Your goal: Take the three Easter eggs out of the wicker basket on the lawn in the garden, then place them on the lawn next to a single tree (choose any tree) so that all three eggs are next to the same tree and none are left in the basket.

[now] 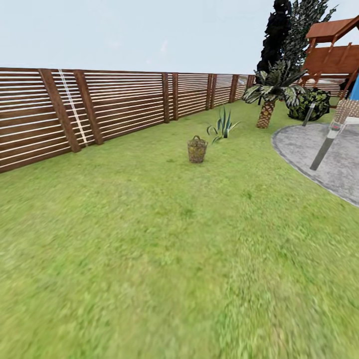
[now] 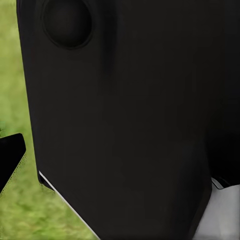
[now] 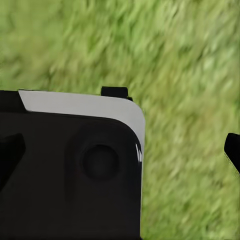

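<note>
Brown wicker basket upright on lawn (open weave); gripper states unclear.

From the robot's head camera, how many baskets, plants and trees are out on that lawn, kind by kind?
wicker basket: 1
spiky low plant: 1
palm: 1
near-black tall tree: 1
dark green tall tree: 1
bush: 1
Total: 6

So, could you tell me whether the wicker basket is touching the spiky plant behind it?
Apart. In the head view, grass shows between the wicker basket and the spiky plant.
</note>
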Controlling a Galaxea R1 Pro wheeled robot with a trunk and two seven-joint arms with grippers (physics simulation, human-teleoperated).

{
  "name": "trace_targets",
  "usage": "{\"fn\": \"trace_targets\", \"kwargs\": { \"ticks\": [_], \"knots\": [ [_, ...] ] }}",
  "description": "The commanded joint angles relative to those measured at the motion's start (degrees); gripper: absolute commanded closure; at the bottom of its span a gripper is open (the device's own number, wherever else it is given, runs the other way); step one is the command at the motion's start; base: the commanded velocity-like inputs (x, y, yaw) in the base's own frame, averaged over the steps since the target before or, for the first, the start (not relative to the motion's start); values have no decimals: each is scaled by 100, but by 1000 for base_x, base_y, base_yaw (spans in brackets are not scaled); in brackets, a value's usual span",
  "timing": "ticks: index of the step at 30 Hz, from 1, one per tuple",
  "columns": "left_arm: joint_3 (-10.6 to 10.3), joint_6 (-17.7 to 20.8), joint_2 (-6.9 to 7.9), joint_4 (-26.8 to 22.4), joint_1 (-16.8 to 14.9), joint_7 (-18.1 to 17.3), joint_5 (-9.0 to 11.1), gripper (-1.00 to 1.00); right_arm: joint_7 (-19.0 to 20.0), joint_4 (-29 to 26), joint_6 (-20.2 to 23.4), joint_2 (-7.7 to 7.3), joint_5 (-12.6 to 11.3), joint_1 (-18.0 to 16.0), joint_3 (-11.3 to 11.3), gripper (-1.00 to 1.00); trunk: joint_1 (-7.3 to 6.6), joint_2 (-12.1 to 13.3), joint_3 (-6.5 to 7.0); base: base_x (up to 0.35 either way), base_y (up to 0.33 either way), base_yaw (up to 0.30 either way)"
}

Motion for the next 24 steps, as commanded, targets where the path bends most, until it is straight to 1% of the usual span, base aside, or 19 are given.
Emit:
{"fn": "trace_targets", "kwargs": {
  "ticks": [1,14,24],
  "knots": [
    [20,-8,-2,-4,1,-5,9,-100,-3,27,-17,-1,7,-3,4,-100,3,-2,-4,336,0,0],
    [20,-8,-2,1,1,-5,8,-100,-13,61,-25,-1,-13,-3,1,-100,3,-2,-4,336,0,0],
    [20,-8,-2,1,1,-5,10,-100,-15,61,-25,7,14,-3,4,-100,3,-2,-4,336,0,0]
  ]
}}
